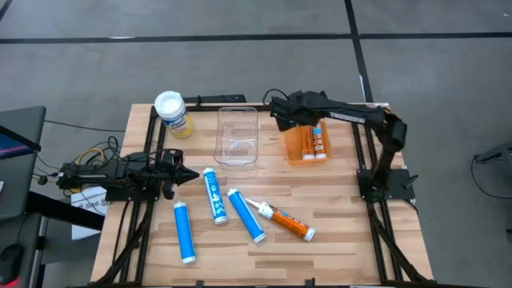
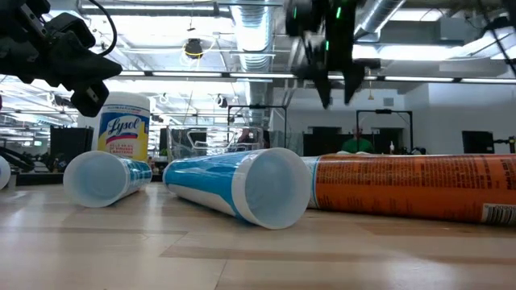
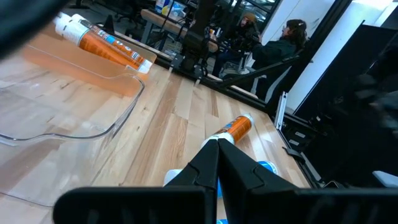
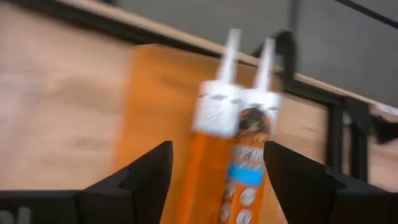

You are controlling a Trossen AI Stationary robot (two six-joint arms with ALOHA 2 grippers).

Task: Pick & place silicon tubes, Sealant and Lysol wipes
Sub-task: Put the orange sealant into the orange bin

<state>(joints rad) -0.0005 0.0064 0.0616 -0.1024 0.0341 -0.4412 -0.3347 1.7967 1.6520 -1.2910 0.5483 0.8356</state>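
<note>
Right gripper [image 1: 290,120] hangs over the far end of the orange plastic tray [image 1: 294,149] from above, fingers spread apart and holding nothing, and two orange sealant tubes [image 1: 316,142] lie side by side in that tray. Left gripper [image 1: 186,175] sits at the table's left side, fingers pressed together, tip pointing toward the blue-and-white silicone tubes [image 1: 214,195], three of them scattered on the wooden table [image 1: 344,224] with one more orange sealant tube [image 1: 286,222] lying loose beside them. The clear plastic bin [image 1: 238,134] stands between the tray and the Lysol wipes canister [image 1: 173,114], which is upright at the far left corner. Down at table height, that yellow-labelled canister [image 2: 123,131] stands behind the blue tubes [image 2: 235,182], the loose orange tube [image 2: 411,187] stretching off to the right. Left wrist camera: closed dark fingers [image 3: 214,167] meet at a point, the clear bin's edge [image 3: 118,121] off to the left. Right wrist camera: fingers [image 4: 146,174] wide apart, straddling the two white-capped sealant tubes [image 4: 239,149] below without touching.
</note>
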